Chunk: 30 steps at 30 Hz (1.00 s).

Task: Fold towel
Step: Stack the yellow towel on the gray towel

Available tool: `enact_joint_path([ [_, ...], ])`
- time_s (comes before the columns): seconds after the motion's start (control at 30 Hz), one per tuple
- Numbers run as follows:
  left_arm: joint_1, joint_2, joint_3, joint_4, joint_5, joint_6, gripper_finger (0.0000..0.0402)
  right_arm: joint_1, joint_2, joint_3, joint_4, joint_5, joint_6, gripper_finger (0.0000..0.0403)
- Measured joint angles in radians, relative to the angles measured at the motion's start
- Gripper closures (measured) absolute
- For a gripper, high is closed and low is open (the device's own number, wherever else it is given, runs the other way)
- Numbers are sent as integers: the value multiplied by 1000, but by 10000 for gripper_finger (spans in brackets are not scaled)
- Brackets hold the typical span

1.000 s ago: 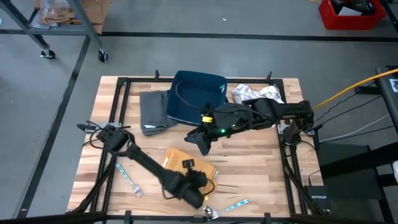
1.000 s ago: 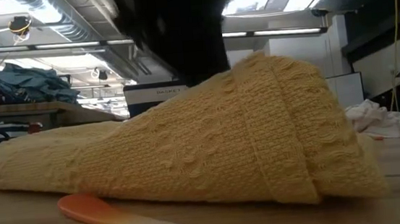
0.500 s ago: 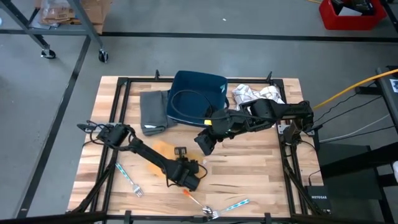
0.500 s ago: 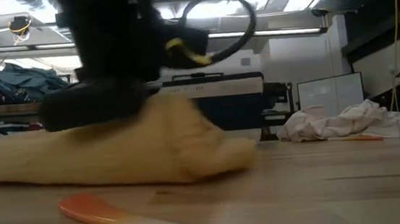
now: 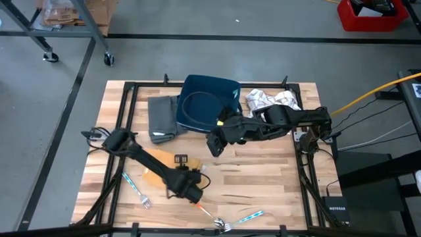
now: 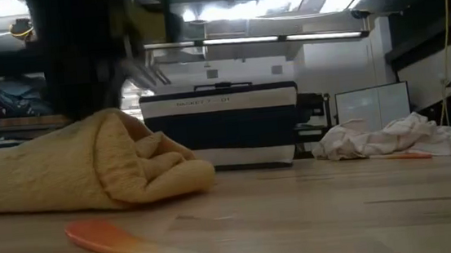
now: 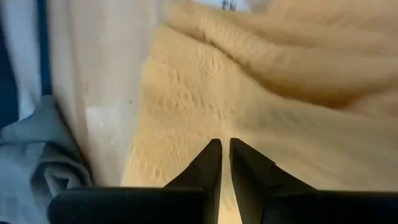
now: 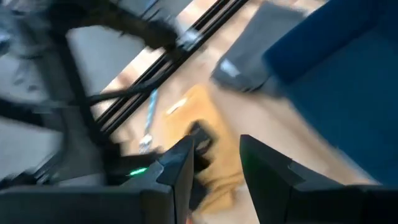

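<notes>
Yellow towel (image 5: 154,170) dragged leftward since a moment ago, from above left claw (image 5: 187,189) low on the wooden worktop (image 5: 263,178), right claw (image 5: 214,145) raised mid-worktop, low view, towel bunched beside orange spoon (image 6: 129,243), left wrist, fingers (image 7: 208,163) shut above towel, right wrist, claw (image 8: 214,155) parted, empty.

The yellow towel (image 6: 90,167) is looking soft, rough knitted cloth, lying on the smooth wooden table (image 5: 263,178).
</notes>
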<state>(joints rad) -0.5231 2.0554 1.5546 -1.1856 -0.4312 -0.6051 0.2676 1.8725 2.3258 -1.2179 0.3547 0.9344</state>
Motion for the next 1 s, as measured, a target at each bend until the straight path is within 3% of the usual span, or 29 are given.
enact_joint_path([
  [0.1, -33, -70, 0, -2, -8, -76, 375, 0, 0, -15, -10, 66, 0, 269],
  [0.33, -156, -226, 2, -7, -18, -355, 375, 0, 3, -115, -5, 70, 1, 269],
  [0.5, -257, -265, 3, -7, -26, -580, 375, 0, 25, -220, 35, 27, 3, 269],
  [0.63, -340, -256, 3, -6, -20, -725, 375, 0, 32, -336, 166, 11, 3, 269],
  [0.73, -395, -255, 3, -22, -55, -932, 375, 0, 32, -422, 268, -20, 3, 269],
  [0.87, -481, -256, -15, -103, -256, -1324, 381, 0, 32, -522, 360, -94, 6, 269],
  [1.0, -534, -255, -101, -94, -285, -1573, 398, 0, 33, -629, 462, -112, 60, 269],
])
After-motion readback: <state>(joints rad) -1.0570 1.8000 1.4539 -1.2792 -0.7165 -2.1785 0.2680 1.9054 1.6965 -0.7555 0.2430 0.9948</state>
